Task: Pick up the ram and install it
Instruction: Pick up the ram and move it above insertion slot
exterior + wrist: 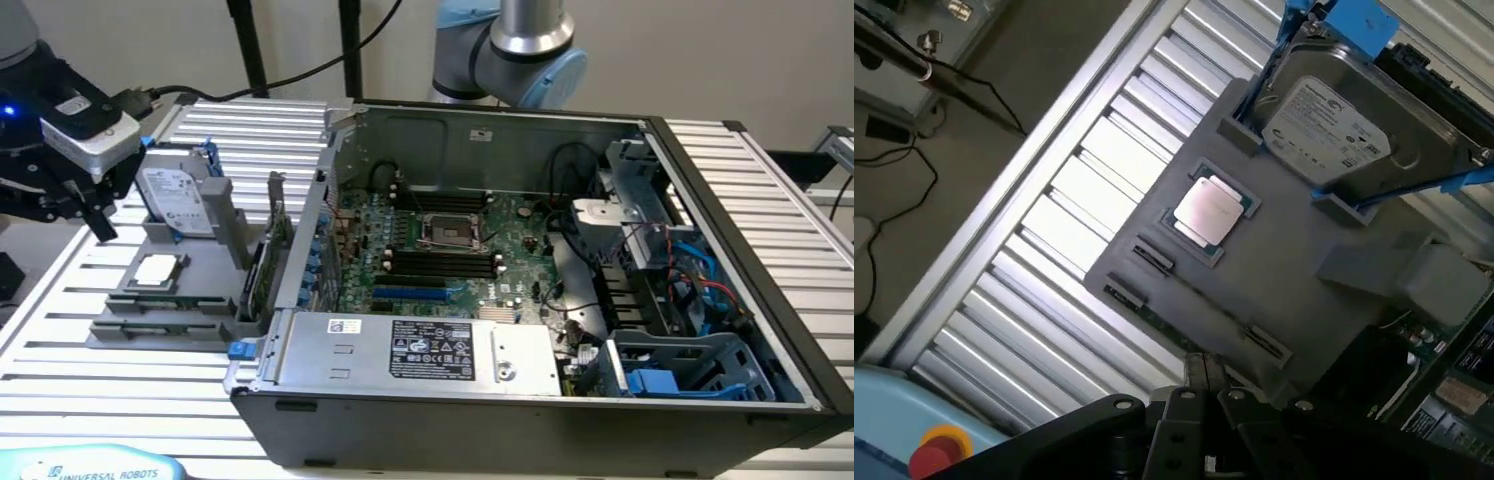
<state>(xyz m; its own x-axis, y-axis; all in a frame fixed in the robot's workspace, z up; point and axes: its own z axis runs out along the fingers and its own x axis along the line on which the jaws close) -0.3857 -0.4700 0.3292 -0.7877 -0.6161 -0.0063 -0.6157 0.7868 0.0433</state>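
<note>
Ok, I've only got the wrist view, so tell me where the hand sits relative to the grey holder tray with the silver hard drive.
Observer: In the exterior view, the hand hangs high above the edge of the grey holder tray, by the memory sticks.
Operator: Now describe what's beyond the tray.
Observer: An open dark computer case lies to the tray's right in the exterior view, its green motherboard facing up.
Operator: Check the memory slots.
Observer: The long black memory slots beside the square processor socket look empty.
</note>
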